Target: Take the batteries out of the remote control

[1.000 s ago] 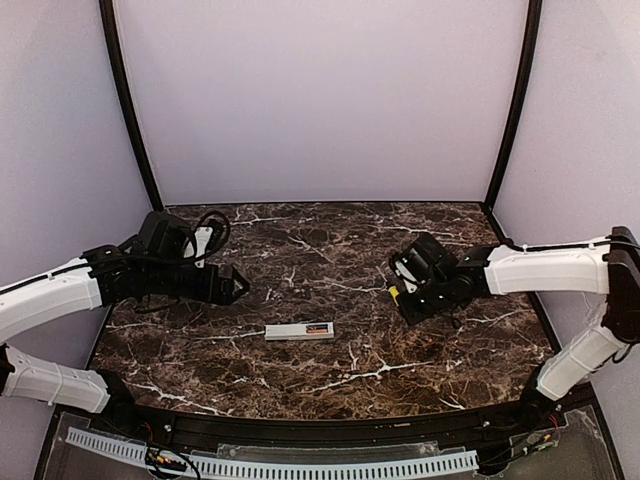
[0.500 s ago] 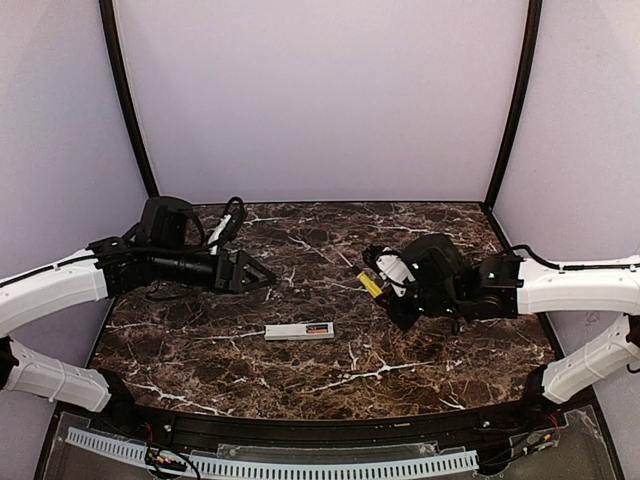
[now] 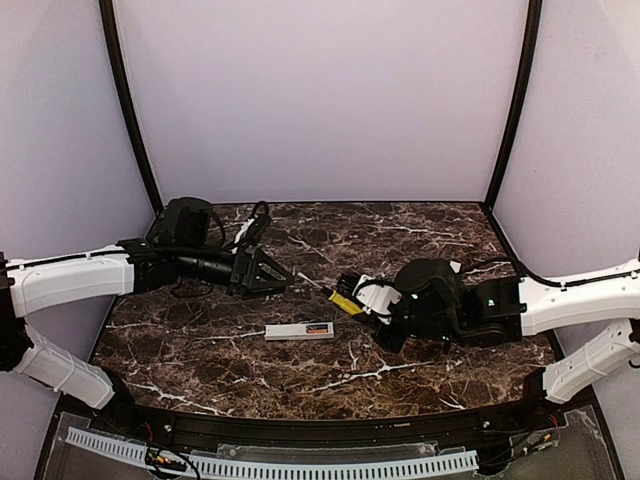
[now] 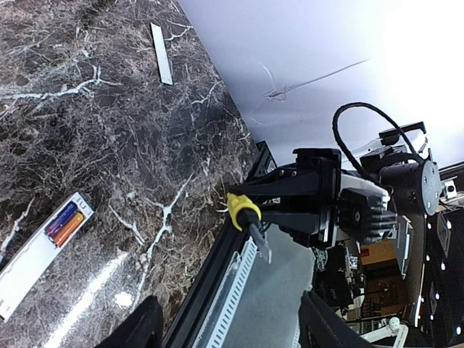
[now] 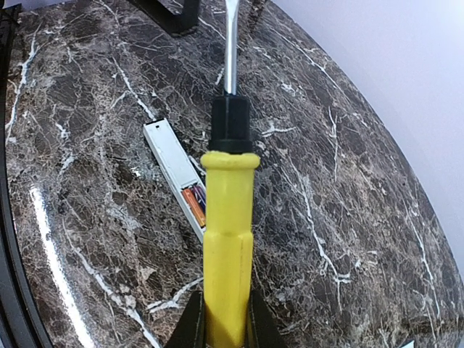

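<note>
- Our right gripper (image 5: 226, 330) is clamped on the yellow handle of a screwdriver (image 5: 228, 239). The metal shaft points away from the wrist, above the marble table (image 3: 430, 240).
- Our left gripper (image 3: 278, 274) hangs over the table with its fingers spread wide, holding nothing.
- The remote control (image 3: 297, 331) lies flat near the table's front middle, recess face up. It is between the two grippers and touched by neither.
- The batteries (image 4: 65, 223) sit side by side at one end of the recess, one orange, one darker.
- A pale cover strip (image 4: 162, 43) lies well apart from the remote control.
</note>
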`<state>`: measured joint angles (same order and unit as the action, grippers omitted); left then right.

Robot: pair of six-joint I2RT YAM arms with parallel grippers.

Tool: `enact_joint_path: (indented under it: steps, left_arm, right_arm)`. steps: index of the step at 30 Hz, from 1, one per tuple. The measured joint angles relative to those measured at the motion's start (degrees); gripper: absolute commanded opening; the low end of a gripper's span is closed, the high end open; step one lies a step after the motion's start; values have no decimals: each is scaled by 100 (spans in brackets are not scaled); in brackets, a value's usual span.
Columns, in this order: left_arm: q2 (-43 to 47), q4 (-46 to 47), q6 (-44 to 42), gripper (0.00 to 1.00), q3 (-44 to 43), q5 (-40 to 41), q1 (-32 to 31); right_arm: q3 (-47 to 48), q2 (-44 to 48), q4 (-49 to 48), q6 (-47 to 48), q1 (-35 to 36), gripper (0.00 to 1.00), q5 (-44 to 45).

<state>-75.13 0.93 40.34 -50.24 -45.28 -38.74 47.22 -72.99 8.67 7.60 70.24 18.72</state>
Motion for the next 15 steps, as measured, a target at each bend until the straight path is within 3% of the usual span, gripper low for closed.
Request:
enact_joint_path:
  steps: [8,15]
  left_arm:
    - [-245,240,142,56,-13,-251,-11]
    - [-413,326,144,45,-20,-354,-120]
  right_arm:
    - [17,-315,-162,328,184,0,17]
    - [153,-503,-179,422,227,0,20]
